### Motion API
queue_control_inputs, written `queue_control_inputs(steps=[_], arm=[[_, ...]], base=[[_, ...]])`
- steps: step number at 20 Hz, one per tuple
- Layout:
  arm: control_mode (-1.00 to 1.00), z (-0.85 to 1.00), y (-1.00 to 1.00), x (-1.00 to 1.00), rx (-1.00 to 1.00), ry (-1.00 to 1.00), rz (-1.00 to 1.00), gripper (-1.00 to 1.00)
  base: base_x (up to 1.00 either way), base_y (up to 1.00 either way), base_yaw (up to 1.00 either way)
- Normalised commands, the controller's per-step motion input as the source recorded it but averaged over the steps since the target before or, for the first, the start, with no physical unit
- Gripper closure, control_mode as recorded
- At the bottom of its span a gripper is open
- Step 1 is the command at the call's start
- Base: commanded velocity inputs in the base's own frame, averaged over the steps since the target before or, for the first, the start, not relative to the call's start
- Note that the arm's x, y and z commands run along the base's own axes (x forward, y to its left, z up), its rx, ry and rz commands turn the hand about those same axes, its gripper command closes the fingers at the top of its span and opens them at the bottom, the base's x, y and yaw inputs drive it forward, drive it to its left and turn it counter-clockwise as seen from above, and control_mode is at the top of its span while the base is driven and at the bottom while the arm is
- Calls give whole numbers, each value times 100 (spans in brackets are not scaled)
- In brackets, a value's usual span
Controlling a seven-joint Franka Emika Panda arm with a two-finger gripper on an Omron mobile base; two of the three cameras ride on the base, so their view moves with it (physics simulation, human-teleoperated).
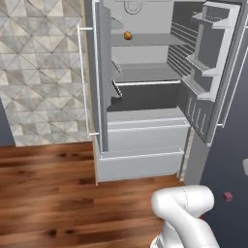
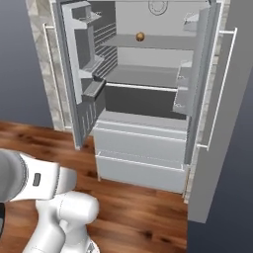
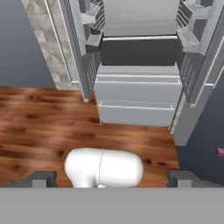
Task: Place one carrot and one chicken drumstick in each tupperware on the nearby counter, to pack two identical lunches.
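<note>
Grey fridge point(image 1: 145, 131), reddish-brown wood-grain floor point(image 1: 48, 193), orange-brown item point(image 1: 128, 35)

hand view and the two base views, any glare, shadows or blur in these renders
Left base view: flat even light, soft low-resolution edges; the small brown item on the fridge shelf is too blurry to identify. Right base view: same flat look, the fridge interior darker under its lower shelf. Hand view: faint sheen streaks on the wood floor, no harsh glare.

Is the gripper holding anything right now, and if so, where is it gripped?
Nothing is held. The gripper is open, its fingertips wide apart with only floor and the robot's own white arm between them, facing the open fridge.
</note>
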Motion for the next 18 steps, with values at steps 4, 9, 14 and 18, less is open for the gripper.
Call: queue_control_inputs(steps=[4, 9, 14, 18], arm=[[100, 0, 0, 0, 0, 0, 0, -100], [100, 0, 0, 0, 0, 0, 0, -100], [100, 0, 0, 0, 0, 0, 0, -100], [100, 0, 0, 0, 0, 0, 0, -100]], base=[[87, 2, -9], [84, 0, -10], [100, 0, -9], [97, 0, -5]])
